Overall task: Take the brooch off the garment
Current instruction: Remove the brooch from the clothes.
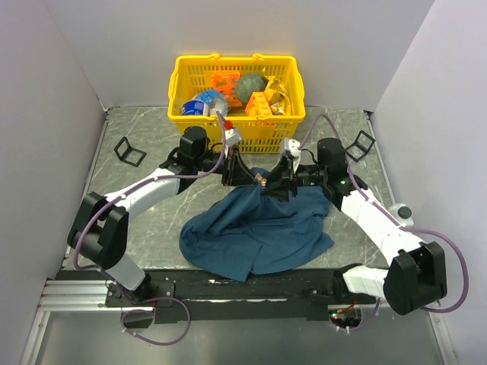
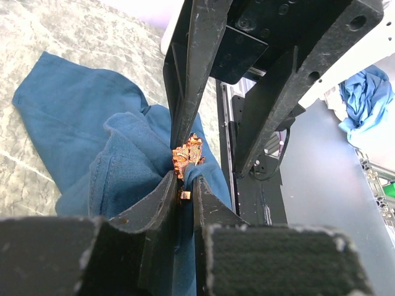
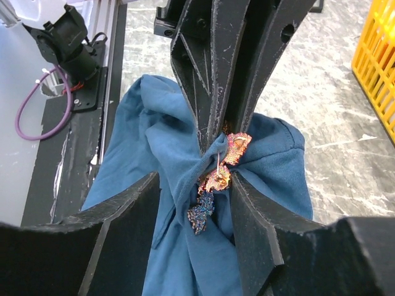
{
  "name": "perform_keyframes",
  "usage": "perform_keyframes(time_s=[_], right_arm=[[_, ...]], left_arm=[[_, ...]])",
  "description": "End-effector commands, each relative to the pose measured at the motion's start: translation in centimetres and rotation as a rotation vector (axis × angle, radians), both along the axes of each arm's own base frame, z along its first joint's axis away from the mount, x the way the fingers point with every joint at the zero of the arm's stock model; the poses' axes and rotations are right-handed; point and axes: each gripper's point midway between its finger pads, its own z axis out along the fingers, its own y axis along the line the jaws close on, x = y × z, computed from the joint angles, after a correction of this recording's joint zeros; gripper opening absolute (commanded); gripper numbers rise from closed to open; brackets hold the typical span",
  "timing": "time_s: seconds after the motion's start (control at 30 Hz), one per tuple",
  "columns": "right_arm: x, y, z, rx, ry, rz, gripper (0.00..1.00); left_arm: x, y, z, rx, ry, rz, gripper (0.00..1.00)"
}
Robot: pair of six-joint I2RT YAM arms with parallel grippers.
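The blue garment (image 1: 255,232) lies crumpled on the table, with one fold lifted between the two grippers. The brooch (image 3: 219,179) is a small leafy piece, orange-pink shading to blue, pinned on that fold. It also shows as an orange speck (image 2: 188,153) just above the left fingertips. My left gripper (image 2: 185,183) is shut on the cloth fold right beside the brooch's pin. My right gripper (image 3: 196,179) is open, with the brooch and the cloth between its fingers. The brooch rests against its right finger (image 3: 256,216). In the top view both grippers meet over the garment's far edge (image 1: 262,181).
A yellow basket (image 1: 262,131) with several items stands just behind the grippers. Two small black wire stands sit at the far left (image 1: 129,150) and far right (image 1: 359,144). White walls close in both sides, and the arms' base rail (image 1: 228,289) runs along the near edge.
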Motion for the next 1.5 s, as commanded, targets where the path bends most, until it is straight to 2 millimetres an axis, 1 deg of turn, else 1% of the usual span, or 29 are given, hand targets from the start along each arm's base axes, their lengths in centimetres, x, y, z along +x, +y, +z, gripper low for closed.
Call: perform_keyframes(time_s=[0.0,0.07,0.27,0.33,0.4,0.43,0.47,0.5,0.63,0.67,0.7,0.83,0.97,1.03,1.33,1.47], right_arm=[[0.5,0.3,1.4,0.024,-0.038,0.014,0.52],[0.4,0.0,1.6,0.032,-0.01,0.039,0.5],[0.7,-0.6,2.0,0.069,0.042,0.057,0.43],[0.6,-0.7,2.0,0.069,0.062,0.065,0.43],[0.7,-0.8,2.5,0.069,0.034,0.088,0.44],[0.2,-1.1,2.1,0.059,0.087,0.096,0.44],[0.3,-1.1,3.0,0.061,0.077,0.111,0.45],[0.3,-1.4,3.2,0.062,0.056,0.131,0.45],[0.3,-1.9,4.4,0.065,0.071,0.124,0.47],[0.7,-1.8,4.8,0.072,0.039,0.117,0.47],[0.8,-1.8,5.0,0.074,0.068,0.099,0.49],[1.6,-1.0,5.5,0.06,0.04,0.07,0.51],[1.3,0.4,4.7,0.035,0.061,0.084,0.53],[1.3,0.7,4.5,0.033,0.067,0.084,0.54],[1.4,1.8,4.1,0.02,0.089,0.102,0.52],[1.5,2.1,4.0,0.021,0.1,0.109,0.47]], left_arm=[[-0.2,0.1,2.1,-0.043,-0.092,-0.001,0.11],[-0.3,0.2,2.1,-0.044,-0.094,-0.003,0.11],[-0.6,0.3,2.6,-0.049,-0.111,-0.007,0.12],[-0.7,0.4,2.7,-0.052,-0.115,-0.008,0.12],[-0.8,0.5,2.5,-0.046,-0.116,-0.009,0.12],[-0.7,0.5,2.5,-0.043,-0.119,-0.01,0.12],[-0.7,0.5,2.6,-0.041,-0.126,-0.006,0.12],[-0.7,0.5,2.5,-0.038,-0.139,-0.005,0.12],[-0.9,0.7,2.6,-0.031,-0.168,-0.002,0.11],[-1.1,0.7,2.5,-0.025,-0.17,-0.005,0.11],[-1.1,0.7,2.5,-0.021,-0.186,-0.003,0.11],[-1.5,0.5,2.4,-0.017,-0.187,-0.011,0.11],[-1.6,0.3,2.4,-0.018,-0.191,-0.012,0.11],[-1.6,0.2,2.4,-0.015,-0.19,-0.015,0.11],[-1.9,0.0,2.2,-0.013,-0.194,-0.022,0.12],[-1.9,-0.2,2.2,-0.009,-0.194,-0.025,0.12]])
